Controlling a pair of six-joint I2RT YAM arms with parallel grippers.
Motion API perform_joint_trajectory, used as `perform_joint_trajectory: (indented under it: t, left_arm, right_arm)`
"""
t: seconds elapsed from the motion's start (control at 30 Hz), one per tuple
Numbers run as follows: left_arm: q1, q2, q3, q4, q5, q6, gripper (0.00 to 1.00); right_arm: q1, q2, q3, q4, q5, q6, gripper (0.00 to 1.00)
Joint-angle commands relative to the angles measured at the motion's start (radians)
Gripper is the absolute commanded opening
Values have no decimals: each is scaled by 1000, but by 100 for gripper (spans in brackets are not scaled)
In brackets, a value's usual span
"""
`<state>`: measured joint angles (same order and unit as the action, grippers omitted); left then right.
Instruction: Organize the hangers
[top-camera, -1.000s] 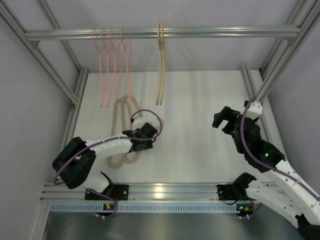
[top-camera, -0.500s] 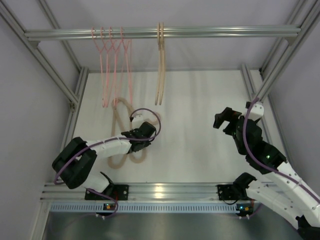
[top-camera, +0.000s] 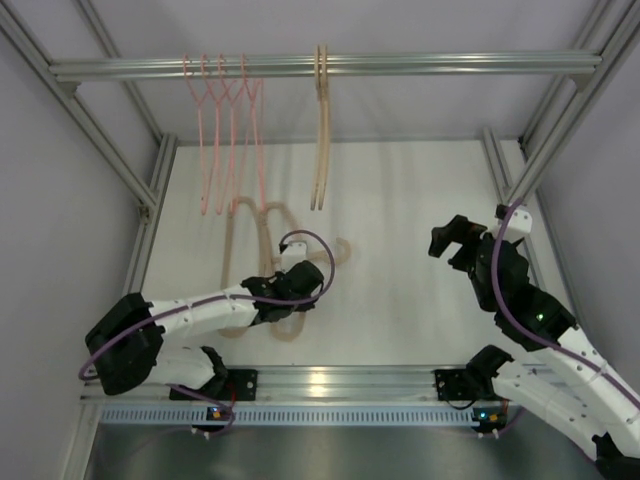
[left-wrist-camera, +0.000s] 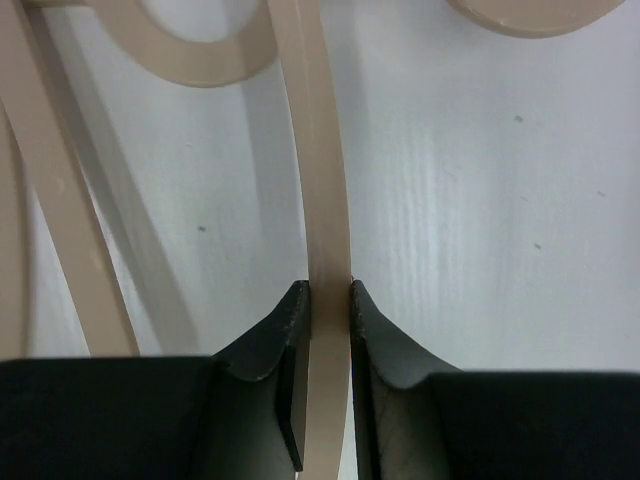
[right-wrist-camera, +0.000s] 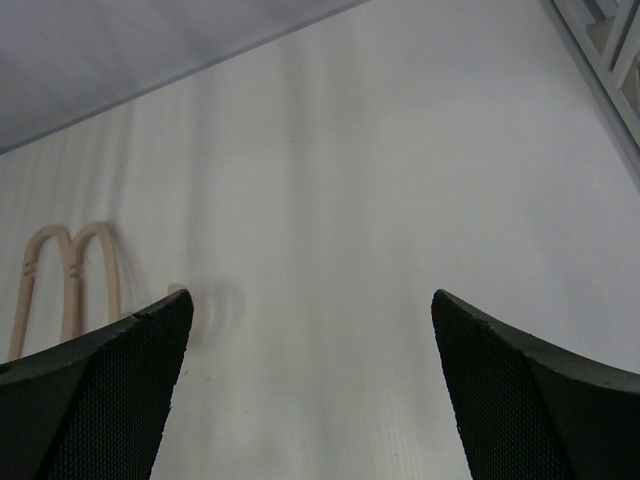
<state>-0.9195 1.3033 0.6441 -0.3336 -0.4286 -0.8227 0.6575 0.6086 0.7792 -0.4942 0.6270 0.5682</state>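
Thin pink hangers (top-camera: 225, 120) hang in a row on the left of the top rail (top-camera: 430, 65). Beige hangers (top-camera: 321, 130) hang beside them near the middle of it. More beige hangers (top-camera: 243, 215) lie overlapping on the white table. My left gripper (top-camera: 297, 297) is over this pile, shut on the flat bar of one beige hanger (left-wrist-camera: 322, 180), which runs straight out between its jaws (left-wrist-camera: 327, 300). My right gripper (top-camera: 455, 238) hovers over the right side of the table, wide open (right-wrist-camera: 310, 310) with nothing in it. The pile's loops (right-wrist-camera: 60, 265) show at far left.
Aluminium frame posts (top-camera: 95, 140) (top-camera: 560, 110) slant down both sides of the table. A rail (top-camera: 330, 385) runs along the near edge between the arm bases. Bare white tabletop (top-camera: 410, 250) lies between the two grippers.
The left gripper has shut on a beige hanger and dragged it nearer and to the right; the rest of the pile has stayed about where it was. The right arm has hardly moved.
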Motion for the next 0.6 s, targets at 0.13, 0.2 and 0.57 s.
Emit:
perform_joint_trajectory:
  t: [0.13, 0.2, 0.57]
  left_arm:
    - [-203, 34, 113, -16, -28, -69, 0]
    - [-257, 51, 140, -12, -38, -61, 0]
    - [-311, -32, 253, 309, 352, 72, 0]
  right_arm:
    - [-18, -18, 54, 22, 23, -10, 99]
    - [-18, -21, 64, 2, 46, -19, 100]
    - [-21, -64, 166, -119, 187, -54, 100]
